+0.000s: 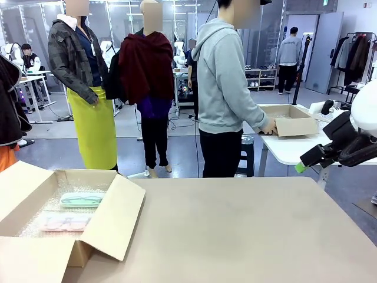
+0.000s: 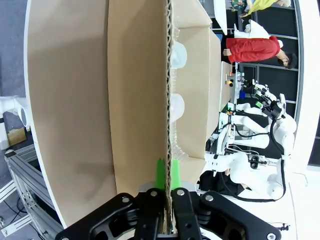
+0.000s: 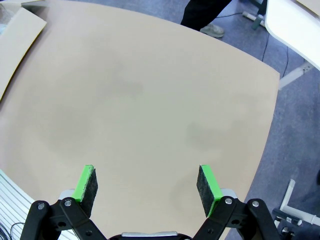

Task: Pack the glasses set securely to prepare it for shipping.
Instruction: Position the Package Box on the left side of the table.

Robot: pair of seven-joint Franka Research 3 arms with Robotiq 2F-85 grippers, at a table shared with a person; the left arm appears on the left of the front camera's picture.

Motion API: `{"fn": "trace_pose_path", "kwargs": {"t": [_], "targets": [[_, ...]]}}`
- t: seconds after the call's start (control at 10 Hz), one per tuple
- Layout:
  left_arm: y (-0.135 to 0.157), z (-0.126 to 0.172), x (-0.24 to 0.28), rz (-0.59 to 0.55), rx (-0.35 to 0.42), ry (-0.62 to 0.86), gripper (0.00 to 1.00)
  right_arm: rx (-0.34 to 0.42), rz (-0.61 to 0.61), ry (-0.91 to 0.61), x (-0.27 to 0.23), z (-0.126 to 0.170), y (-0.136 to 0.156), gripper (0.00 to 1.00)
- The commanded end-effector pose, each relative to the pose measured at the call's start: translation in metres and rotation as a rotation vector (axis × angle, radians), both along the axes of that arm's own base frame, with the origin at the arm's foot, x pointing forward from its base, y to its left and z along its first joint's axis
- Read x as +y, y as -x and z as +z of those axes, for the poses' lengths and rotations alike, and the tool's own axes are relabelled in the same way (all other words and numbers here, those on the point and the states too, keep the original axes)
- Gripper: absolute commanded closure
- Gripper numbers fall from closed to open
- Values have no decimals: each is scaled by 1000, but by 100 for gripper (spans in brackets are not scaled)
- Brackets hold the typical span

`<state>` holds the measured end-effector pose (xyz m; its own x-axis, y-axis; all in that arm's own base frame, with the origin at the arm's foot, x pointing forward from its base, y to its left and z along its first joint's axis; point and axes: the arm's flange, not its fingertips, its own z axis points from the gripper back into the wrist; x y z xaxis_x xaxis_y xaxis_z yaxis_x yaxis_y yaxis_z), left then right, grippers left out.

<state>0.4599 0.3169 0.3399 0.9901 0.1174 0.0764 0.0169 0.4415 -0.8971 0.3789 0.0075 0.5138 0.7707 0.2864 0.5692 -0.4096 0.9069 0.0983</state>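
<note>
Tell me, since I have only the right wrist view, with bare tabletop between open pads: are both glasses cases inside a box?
Observer: Yes. The mint green case and the pink case lie on bubble wrap in the open cardboard box.
Operator: And where is the left gripper?
Observer: The left gripper straddles the edge of a box flap. I cannot tell whether it is pinching it.

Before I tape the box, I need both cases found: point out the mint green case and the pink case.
mint green case [image 1: 82, 199], front view, middle of its lid
pink case [image 1: 65, 222], front view, middle of its top
</note>
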Motion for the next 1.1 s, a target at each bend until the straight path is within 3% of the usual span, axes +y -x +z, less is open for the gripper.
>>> {"fn": "trace_pose_path", "kwargs": {"t": [0.0,0.1,0.2,0.3,0.4,0.5,0.6,0.8,0.9,1.0], "targets": [[4,-1,2,6,7,-5,65,-10,-6,-1,1,-1,0,0],[4,-2,3,23,-5,-43,66,-10,-6,-1,1,-1,0,0],[4,1,5,45,-8,-79,34,-10,-6,-1,1,-1,0,0],[3,13,10,73,-39,-161,35,-10,-6,-1,1,-1,0,0],[1,33,19,89,-72,-248,3,-10,-6,-1,1,-1,0,0],[-3,61,34,103,-134,-360,5,-10,-6,-1,1,-1,0,0],[-12,91,49,106,-189,-439,0,-10,-6,-1,1,-1,0,0],[-17,151,37,82,-304,-538,0,-10,-6,-1,1,-1,0,0],[-14,173,15,29,-320,-560,19,-10,-6,-1,1,-1,0,0],[-9,191,-9,-4,-363,-588,19,-10,-6,-1,1,-1,0,0]]}}
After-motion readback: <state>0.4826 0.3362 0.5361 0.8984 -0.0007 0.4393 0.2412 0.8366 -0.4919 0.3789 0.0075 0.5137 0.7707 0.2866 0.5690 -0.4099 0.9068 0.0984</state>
